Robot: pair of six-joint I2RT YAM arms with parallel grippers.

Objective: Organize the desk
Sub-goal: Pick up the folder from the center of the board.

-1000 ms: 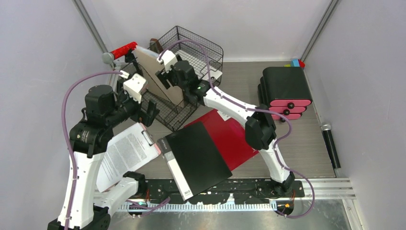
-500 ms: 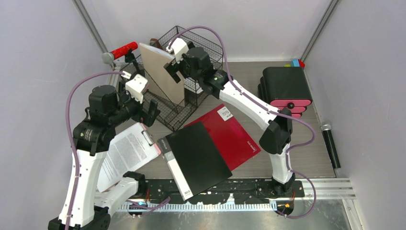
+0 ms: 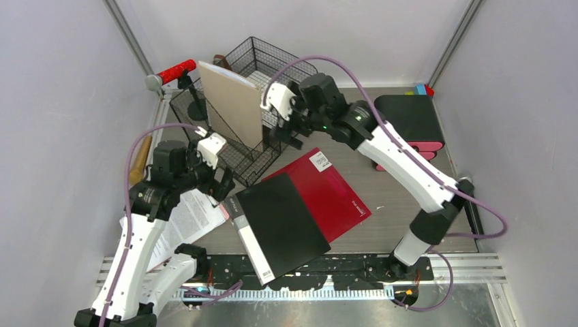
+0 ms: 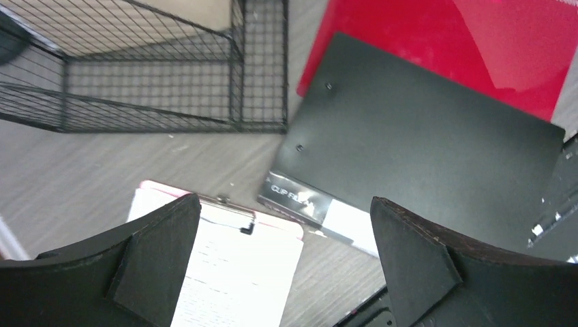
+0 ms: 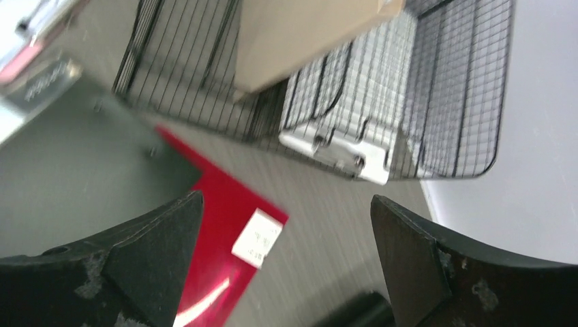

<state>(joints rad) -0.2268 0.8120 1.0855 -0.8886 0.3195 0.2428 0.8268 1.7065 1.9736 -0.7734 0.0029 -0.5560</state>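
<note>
"CLIP F…" in pale capitals on silver spine strip (image 4: 298,199) of black folder (image 4: 422,157), remaining letters unclear, print on clipboard sheet (image 4: 232,272) and white sticker (image 5: 260,238) of red folder (image 5: 225,204) too small to read

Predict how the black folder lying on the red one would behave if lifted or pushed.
Probably stiff: the black folder juts over the front of the desk without sagging. Likely to slide over the glossy red folder when pushed.

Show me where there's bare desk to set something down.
Bare desk lies between the red folder and the drawer unit, running forward to the front rail; the right arm reaches over it. The left is crowded: clipboard, black folder and wire rack nearly meet.
</note>
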